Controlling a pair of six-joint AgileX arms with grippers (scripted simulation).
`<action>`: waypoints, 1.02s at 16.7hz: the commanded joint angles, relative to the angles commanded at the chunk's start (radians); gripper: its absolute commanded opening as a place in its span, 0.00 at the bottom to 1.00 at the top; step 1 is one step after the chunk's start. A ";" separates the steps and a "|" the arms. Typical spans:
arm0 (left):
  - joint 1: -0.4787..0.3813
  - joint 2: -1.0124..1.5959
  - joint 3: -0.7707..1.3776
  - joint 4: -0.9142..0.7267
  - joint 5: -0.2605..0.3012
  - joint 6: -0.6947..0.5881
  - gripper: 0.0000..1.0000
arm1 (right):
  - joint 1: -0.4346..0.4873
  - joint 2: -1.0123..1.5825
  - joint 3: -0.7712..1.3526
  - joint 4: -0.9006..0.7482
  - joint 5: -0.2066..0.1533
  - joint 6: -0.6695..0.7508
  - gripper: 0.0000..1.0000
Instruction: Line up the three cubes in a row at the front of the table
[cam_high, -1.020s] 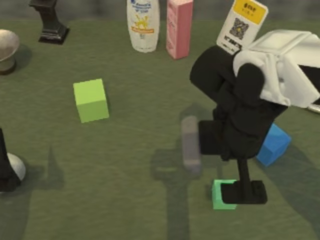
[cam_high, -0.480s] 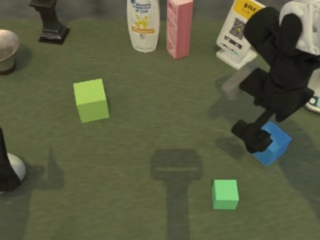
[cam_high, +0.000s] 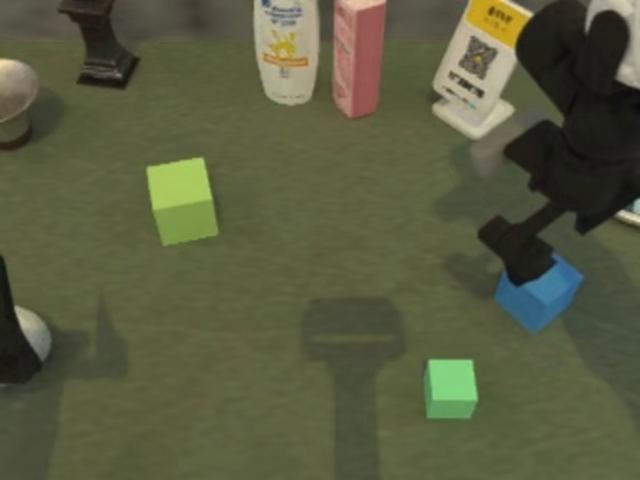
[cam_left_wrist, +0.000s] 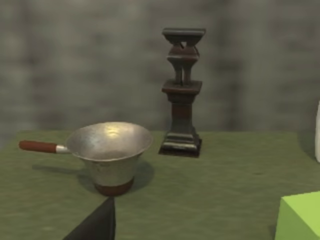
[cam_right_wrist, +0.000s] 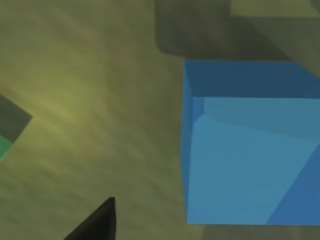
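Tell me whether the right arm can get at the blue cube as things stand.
Probably yes. The right tool hangs right over the blue cube near the table's right edge, and nothing stands between them. The QR sign sits farther back and the mint-green cube nearer the front, both clear of it.

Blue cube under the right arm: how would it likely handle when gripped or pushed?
The blue cube shows flat faces and sharp edges, so it likely slides rather than rolls. Its matte surface probably resists slipping. It sits skewed, so the right gripper may twist it.
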 joint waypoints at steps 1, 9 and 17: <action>0.000 0.000 0.000 0.000 0.000 0.000 1.00 | -0.001 0.006 -0.010 0.013 0.000 0.002 1.00; 0.000 0.000 0.000 0.000 0.000 0.000 1.00 | -0.002 0.125 -0.178 0.305 0.001 0.005 1.00; 0.000 0.000 0.000 0.000 0.000 0.000 1.00 | -0.002 0.131 -0.186 0.316 0.001 0.005 0.77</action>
